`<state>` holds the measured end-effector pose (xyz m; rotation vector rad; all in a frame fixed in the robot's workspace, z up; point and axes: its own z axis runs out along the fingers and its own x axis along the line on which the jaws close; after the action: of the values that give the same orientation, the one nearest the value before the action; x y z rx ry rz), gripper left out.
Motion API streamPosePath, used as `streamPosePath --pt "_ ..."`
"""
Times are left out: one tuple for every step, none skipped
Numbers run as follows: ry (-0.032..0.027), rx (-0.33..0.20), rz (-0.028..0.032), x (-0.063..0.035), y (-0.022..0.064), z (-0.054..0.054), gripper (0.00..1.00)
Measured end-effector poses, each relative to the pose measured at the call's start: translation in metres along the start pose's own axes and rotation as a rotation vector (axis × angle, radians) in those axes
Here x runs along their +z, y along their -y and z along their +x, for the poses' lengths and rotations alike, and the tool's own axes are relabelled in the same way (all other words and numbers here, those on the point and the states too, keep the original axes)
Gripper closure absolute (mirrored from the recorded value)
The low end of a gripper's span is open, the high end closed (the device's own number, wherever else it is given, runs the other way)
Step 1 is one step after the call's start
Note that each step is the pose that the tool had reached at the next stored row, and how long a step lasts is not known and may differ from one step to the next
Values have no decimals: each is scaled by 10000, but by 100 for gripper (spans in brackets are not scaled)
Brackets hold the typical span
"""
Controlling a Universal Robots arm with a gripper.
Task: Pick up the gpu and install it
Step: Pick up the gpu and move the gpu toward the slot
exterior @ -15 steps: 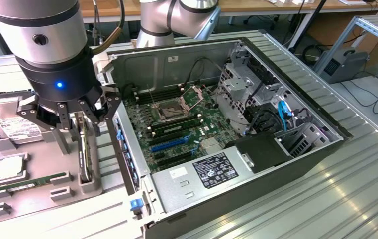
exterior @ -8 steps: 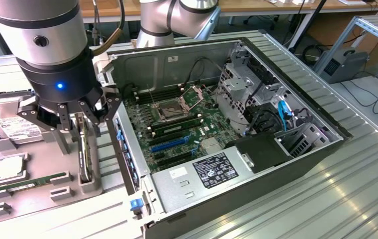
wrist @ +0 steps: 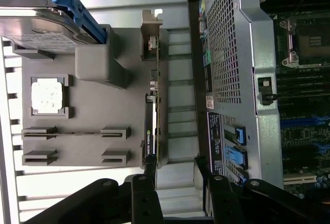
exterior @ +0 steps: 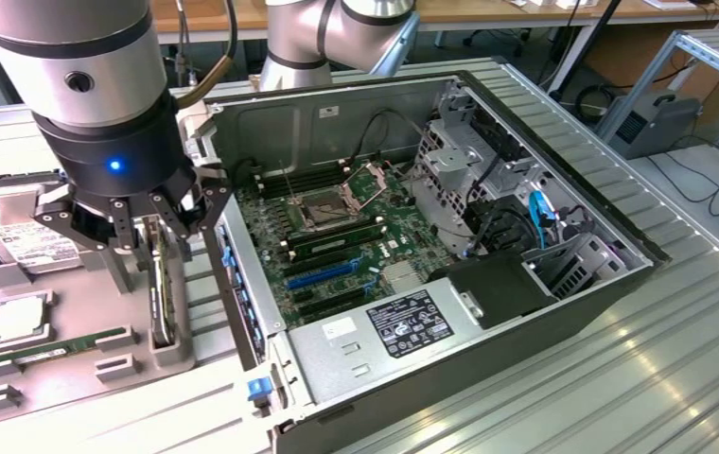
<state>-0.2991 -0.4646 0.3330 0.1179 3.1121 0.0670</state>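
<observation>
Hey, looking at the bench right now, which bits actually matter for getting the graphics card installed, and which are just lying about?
For the job:
- gpu, on edge in the grey holder
- open claw just over it
- opened computer case with its motherboard

Lying about, on the same holder:
- hard drive
- processor chip
- RAM stick

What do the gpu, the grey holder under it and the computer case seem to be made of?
The gpu: dark circuit board, likely fibreglass, with a silvery bare-metal bracket at one end. The holder: uniform matte grey, probably moulded or printed plastic. The computer case: dull silvery sheet metal, judging by folded edges and perforations.
</observation>
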Motion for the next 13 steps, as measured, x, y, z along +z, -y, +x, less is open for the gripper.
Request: streamPosePath --pt "0 0 1 2 0 0 58" --pt "0 0 0 5 0 0 58" --pt "0 0 0 7 0 0 58" --pt "0 0 0 11 0 0 58" --pt "-1 0 0 14 1 0 58" --pt "0 0 0 17 1 0 58" --pt "0 0 1 20 1 0 58" --pt "0 0 0 22 1 1 58" --pt "0 1 0 25 1 1 58" --pt "0 0 0 27 1 1 58" --pt "0 0 0 29 1 1 58" --pt "0 0 1 31 1 1 58" --pt "0 0 1 34 2 1 58"
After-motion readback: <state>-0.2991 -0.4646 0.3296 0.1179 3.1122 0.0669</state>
